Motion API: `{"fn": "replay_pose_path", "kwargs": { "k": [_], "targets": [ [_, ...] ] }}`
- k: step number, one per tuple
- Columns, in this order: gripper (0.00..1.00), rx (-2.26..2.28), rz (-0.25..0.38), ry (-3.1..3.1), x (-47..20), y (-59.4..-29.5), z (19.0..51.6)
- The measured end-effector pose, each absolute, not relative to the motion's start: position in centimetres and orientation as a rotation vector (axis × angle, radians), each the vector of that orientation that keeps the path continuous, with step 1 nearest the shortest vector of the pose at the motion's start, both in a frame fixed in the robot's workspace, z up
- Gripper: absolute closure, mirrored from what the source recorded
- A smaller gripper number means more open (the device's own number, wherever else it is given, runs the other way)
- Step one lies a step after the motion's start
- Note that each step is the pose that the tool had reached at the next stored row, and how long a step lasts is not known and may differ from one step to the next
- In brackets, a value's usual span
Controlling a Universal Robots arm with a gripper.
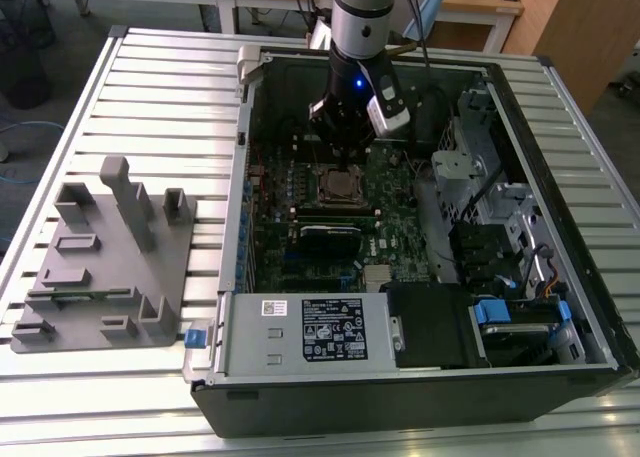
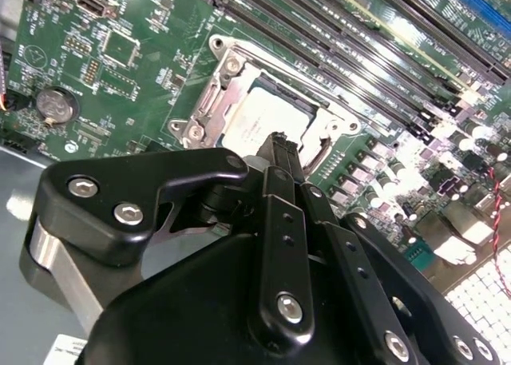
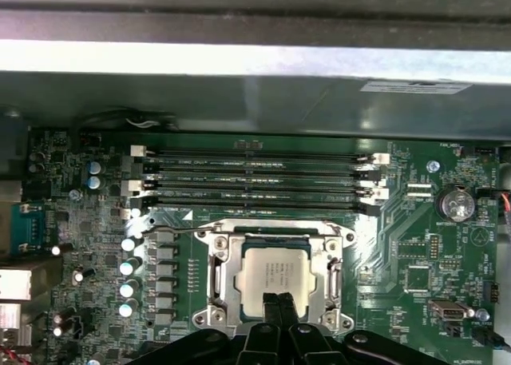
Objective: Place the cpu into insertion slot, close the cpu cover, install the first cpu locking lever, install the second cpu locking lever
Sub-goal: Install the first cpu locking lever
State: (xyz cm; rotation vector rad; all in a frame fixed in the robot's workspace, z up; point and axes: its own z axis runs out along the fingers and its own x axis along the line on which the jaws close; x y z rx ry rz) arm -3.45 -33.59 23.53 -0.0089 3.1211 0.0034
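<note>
First wrist view: pale, square, silver-beige cpu (image 3: 275, 277).

Printed label (image 1: 333, 332) on silver housing (image 1: 240, 339) — nothing legible, faint marks on the cpu (image 3: 270, 273) (unreadable too)

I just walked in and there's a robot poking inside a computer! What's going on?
A robot arm is reaching down into an open computer case. The cpu already sits in its slot on the green board, and the cover lies flat around it. The tool is shut, with its tip right at the cpu's edge. I can't tell whether the levers are locked.
</note>
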Motion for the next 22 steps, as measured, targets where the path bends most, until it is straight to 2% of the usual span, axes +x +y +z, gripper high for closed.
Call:
{"fn": "replay_pose_path", "kwargs": {
  "k": [22],
  "targets": [
    [0.89, -0.009, 0.003, 3.121, -4.18, -33.57, 24.42]
  ]
}}
